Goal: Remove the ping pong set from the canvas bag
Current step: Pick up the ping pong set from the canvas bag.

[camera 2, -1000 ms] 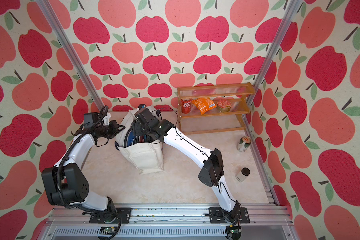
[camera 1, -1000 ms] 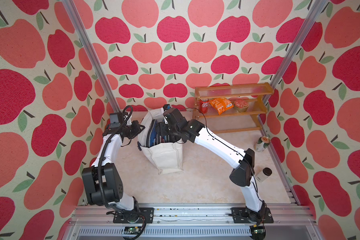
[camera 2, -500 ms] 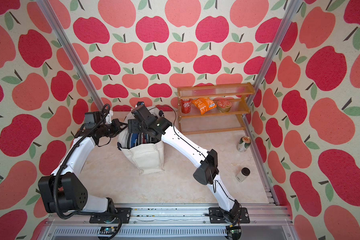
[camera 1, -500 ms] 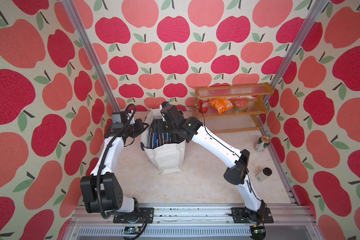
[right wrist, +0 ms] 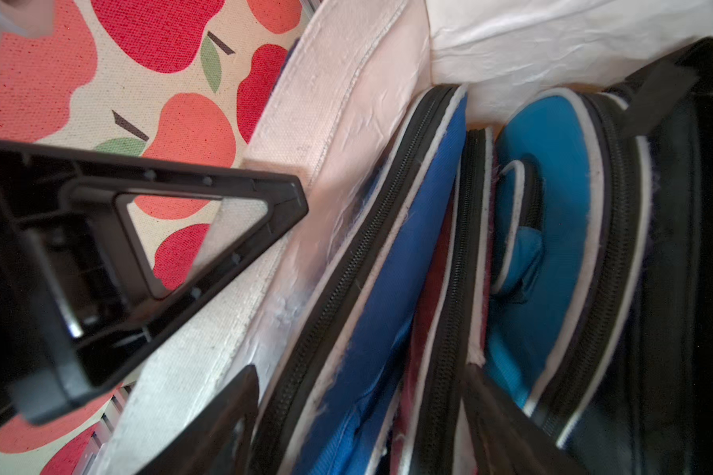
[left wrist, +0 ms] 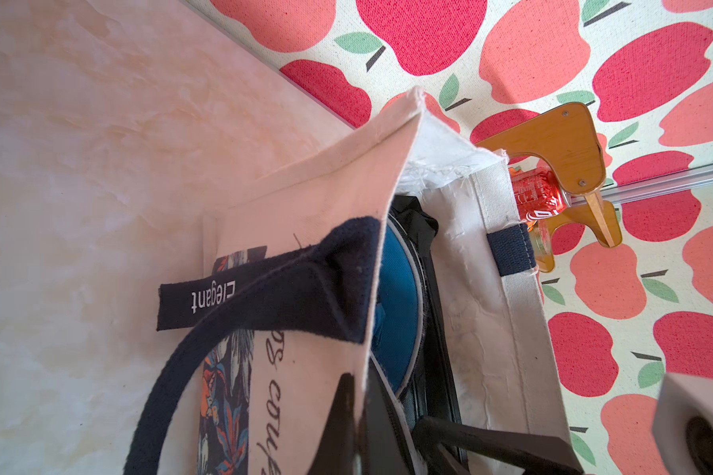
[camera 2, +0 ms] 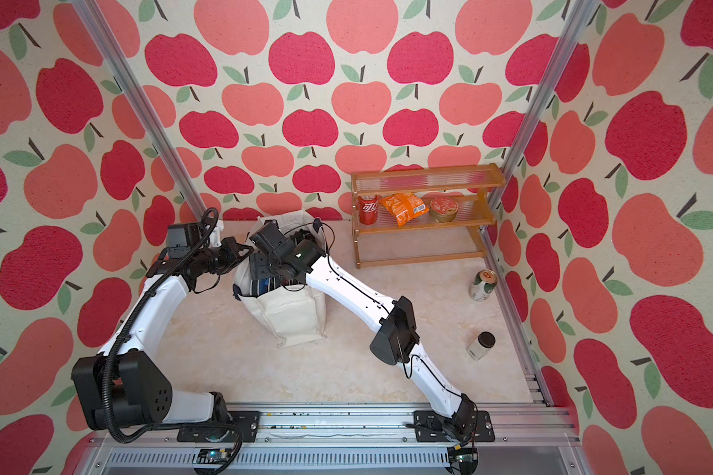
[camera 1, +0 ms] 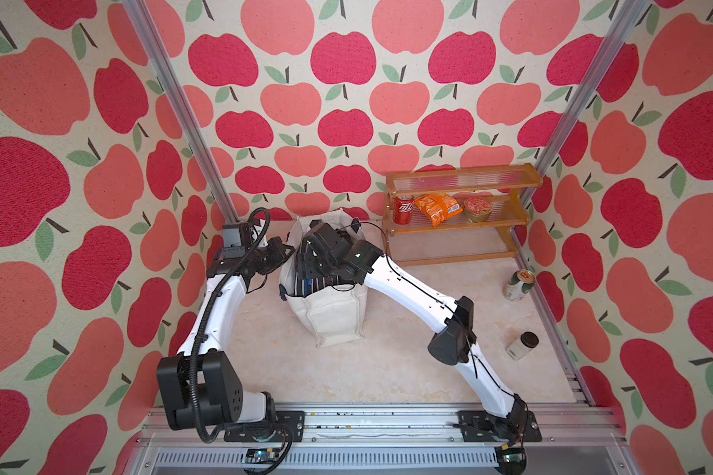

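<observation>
Bare bench [camera 1: 346, 370] is lying between the near edge and the canvas bag [camera 1: 334, 316]. More is stretching right of the bag, as far as a jar [camera 1: 521, 346] and a green can [camera 1: 519, 284] standing beside the right edge. The bag is standing upright toward the back left of the bench, close to the left wall, with its mouth facing up. The ping pong set [right wrist: 387, 246] is sitting inside it, the flat cases packed on edge, side by side.

The left arm [camera 1: 219, 312] is reaching in from the left. The left hand [left wrist: 359, 395] is clamping fully closed on the bag's left rim, with one finger outside the cloth and one inside.

The right arm [camera 1: 408, 288] is arching over the bag, pointing the right hand [right wrist: 365, 411] down into the mouth. Its jaws are standing wide, straddling two of the cases; contact cannot be confirmed.

Behind the bag, to the right, a wooden shelf [camera 1: 462, 181] is standing against the back wall.
</observation>
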`<state>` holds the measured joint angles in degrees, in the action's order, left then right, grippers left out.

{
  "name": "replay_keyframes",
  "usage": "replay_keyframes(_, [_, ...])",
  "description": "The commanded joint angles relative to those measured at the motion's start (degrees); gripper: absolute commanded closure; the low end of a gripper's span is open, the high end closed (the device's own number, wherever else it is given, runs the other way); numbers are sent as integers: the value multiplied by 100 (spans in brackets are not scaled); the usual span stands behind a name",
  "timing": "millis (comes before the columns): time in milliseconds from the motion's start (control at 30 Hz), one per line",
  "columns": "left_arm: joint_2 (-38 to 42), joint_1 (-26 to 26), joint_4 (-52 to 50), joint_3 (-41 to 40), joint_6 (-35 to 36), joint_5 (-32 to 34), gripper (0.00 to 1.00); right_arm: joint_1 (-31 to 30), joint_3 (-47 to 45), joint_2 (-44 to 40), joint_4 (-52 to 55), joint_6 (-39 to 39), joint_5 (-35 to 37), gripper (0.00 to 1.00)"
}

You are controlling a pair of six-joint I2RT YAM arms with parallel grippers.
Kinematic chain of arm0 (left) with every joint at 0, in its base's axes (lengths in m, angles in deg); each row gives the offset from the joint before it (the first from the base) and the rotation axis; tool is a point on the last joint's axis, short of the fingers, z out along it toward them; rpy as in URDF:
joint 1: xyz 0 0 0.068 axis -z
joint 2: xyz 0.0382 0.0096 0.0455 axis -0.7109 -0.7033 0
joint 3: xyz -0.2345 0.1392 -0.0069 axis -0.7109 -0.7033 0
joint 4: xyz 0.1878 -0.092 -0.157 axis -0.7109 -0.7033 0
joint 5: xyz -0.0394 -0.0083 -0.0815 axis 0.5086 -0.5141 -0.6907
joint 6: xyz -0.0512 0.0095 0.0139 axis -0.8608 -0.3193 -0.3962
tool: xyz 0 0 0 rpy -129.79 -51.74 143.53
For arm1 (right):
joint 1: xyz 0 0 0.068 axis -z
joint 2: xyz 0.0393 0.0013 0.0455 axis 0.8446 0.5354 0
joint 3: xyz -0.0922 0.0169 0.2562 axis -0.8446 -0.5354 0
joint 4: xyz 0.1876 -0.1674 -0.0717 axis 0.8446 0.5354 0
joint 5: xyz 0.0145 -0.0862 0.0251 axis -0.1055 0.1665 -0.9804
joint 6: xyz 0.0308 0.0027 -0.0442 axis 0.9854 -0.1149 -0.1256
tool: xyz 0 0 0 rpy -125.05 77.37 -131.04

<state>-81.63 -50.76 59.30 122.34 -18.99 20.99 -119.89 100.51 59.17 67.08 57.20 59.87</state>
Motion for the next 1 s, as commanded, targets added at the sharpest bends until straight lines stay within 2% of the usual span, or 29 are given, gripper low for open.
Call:
replay_keyframes(0, [271,53,462,152,44,-139,100,-32,205,236,311,41,45,24])
replay_keyframes(100, [236,70,329,219,87,-31,100,-38,208,340,308,8,124,28])
replay_keyframes(233, [271,72,242,268,97,87,100,-38,311,523,305,-34,242,39])
replay_keyframes(400, [311,71,20,440,129,217,100,-17,503,721,300,-16,242,70])
replay_keyframes(600, [407,88,-104,575,173,263,100,4,542,711,177,-13,251,99])
replay_keyframes(967, [467,97,-225,428,306,421,100,82,533,100,-747,-360,385,100])
